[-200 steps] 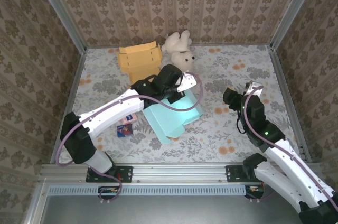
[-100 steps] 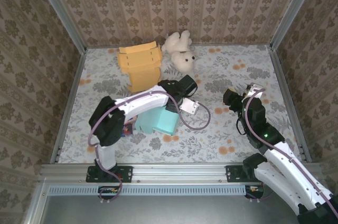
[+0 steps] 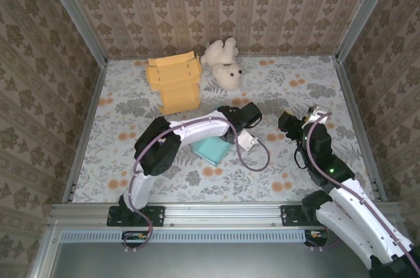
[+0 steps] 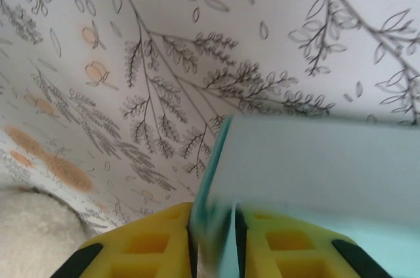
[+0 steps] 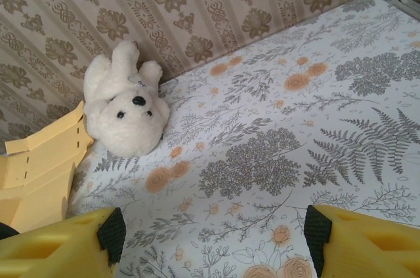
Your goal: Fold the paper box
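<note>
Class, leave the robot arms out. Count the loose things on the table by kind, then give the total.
Paper boxes: 2 (teal box, yellow box)
Plush toys: 1 (white bear)
Small packets: 2 (red and blue)
Total: 5

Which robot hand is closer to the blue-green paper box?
Left. The left gripper is right at the teal paper box, with the box's edge between its fingers. The right gripper hangs open off to the box's right, not touching it.
</note>
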